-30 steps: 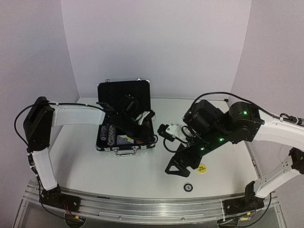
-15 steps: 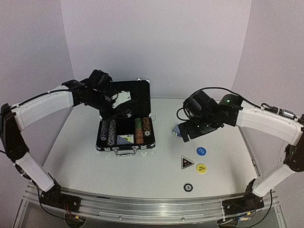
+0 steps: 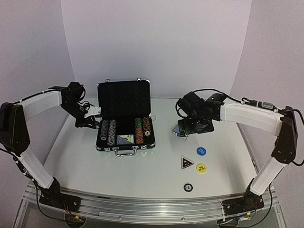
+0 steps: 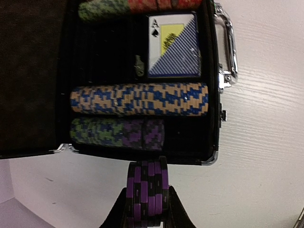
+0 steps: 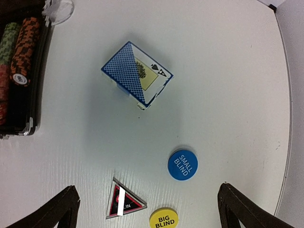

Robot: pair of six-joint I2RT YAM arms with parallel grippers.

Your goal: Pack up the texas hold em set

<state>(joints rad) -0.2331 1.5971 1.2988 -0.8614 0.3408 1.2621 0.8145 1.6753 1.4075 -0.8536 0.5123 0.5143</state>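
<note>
The black silver-trimmed case (image 3: 124,138) lies open at the table's middle, with rows of striped chips (image 4: 139,99) and a blue card deck (image 4: 173,45) inside. My left gripper (image 3: 89,124) is just outside the case's left wall, shut on a short stack of purple chips (image 4: 147,187). My right gripper (image 3: 189,129) hangs open and empty above the table right of the case. Below it lie a second blue deck (image 5: 137,73), the blue SMALL BLIND button (image 5: 183,165), the yellow BIG BLIND button (image 5: 164,219) and the black triangular marker (image 5: 124,202).
A small black-and-white round chip (image 3: 188,187) lies near the front edge. A clear round piece (image 5: 59,9) sits beside the case's far right corner. The case's lid (image 3: 124,97) stands upright at the back. The handle (image 4: 228,47) faces the front.
My left arm has swung out from over the case to its left side, holding purple chips. My right arm has moved away from the triangular marker and now hovers over the loose deck.
</note>
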